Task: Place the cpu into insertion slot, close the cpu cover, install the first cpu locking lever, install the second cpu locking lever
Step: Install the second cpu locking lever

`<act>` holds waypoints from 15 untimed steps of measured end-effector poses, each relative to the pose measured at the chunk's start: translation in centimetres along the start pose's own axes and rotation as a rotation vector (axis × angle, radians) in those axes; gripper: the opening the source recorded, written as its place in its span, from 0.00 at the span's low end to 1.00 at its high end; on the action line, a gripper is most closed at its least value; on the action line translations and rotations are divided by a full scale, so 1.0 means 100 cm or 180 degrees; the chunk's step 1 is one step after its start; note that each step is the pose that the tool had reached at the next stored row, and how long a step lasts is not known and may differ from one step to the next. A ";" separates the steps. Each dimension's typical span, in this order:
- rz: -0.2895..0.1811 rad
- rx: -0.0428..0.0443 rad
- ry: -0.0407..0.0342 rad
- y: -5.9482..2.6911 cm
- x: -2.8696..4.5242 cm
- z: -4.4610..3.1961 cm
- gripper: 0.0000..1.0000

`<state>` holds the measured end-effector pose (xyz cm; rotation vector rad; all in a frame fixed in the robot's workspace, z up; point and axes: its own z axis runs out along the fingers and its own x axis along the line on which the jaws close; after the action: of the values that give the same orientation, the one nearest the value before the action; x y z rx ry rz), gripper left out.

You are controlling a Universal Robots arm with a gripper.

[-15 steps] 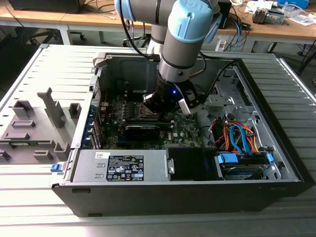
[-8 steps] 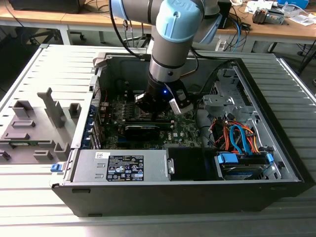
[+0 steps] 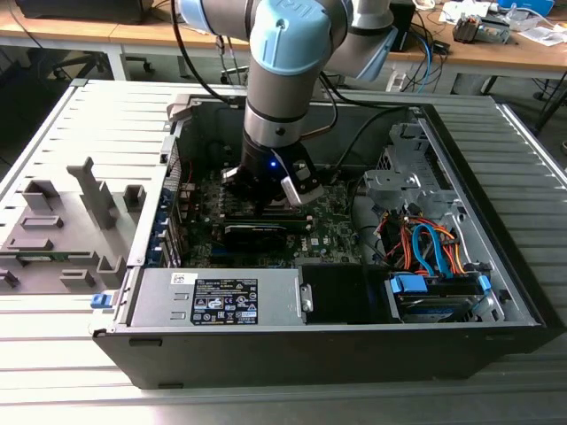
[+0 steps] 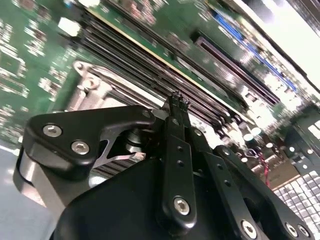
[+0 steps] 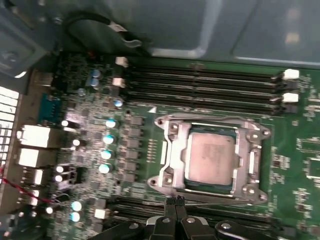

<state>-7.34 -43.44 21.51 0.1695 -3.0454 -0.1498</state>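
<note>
In the exterior view, your arm's wrist blocks the insertion slot (image 3: 266,199) almost entirely. In the second wrist view, the gripper (image 4: 178,101) body hides most of the cpu cover (image 4: 92,90), and the board behind is blurred. Lever positions cannot be judged.

A grey slatted tabletop (image 3: 53,372) was seen, on which an opened computer case (image 3: 354,350) and a grey fixture (image 3: 62,239) were laid.
</note>
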 end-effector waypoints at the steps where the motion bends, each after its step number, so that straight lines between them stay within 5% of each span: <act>1: -0.0003 -0.0007 0.0000 -0.0001 0.0021 0.0005 0.11; 9: -0.0094 -0.0012 0.0007 0.0003 0.0130 0.0048 0.11; 15: -0.0199 -0.0013 0.0017 0.0010 0.0138 0.0059 0.11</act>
<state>-8.78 -43.45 21.05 0.2645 -3.0355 -0.1596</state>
